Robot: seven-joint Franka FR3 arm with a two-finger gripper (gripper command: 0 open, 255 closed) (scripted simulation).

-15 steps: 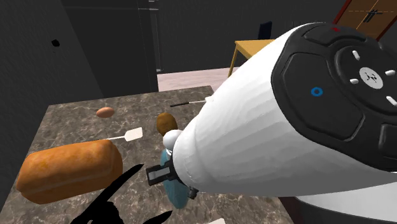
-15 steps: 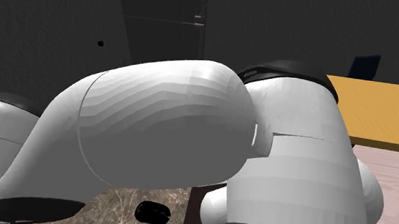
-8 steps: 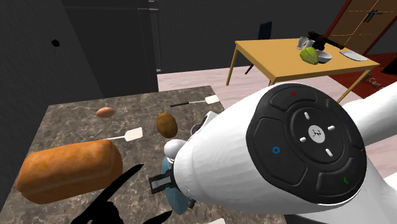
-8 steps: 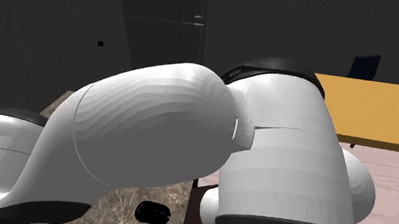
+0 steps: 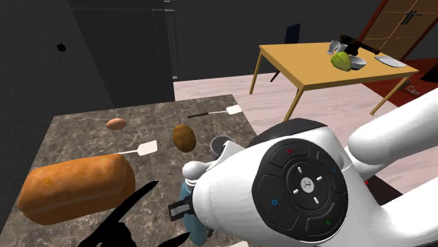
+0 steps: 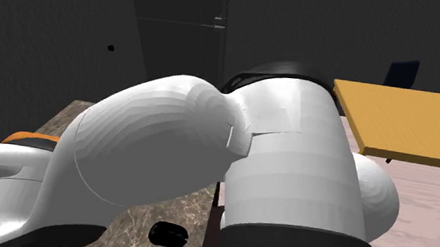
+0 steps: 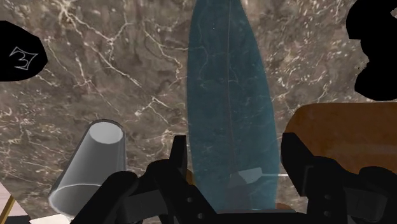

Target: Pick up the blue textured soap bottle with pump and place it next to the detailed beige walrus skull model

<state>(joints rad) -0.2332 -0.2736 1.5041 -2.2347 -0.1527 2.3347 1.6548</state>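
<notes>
Arm [image 5: 295, 189] has swung lower; fingers [image 7: 298, 162] clasp the blue soap bottle [image 7: 230, 95]

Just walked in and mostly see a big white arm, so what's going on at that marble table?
A white Franka arm is bent low over the marble table, its black gripper down at a blue soap bottle. A clear glass stands on one side of the bottle and a loaf of bread lies on the other. Whether the bottle is gripped cannot be told.
</notes>
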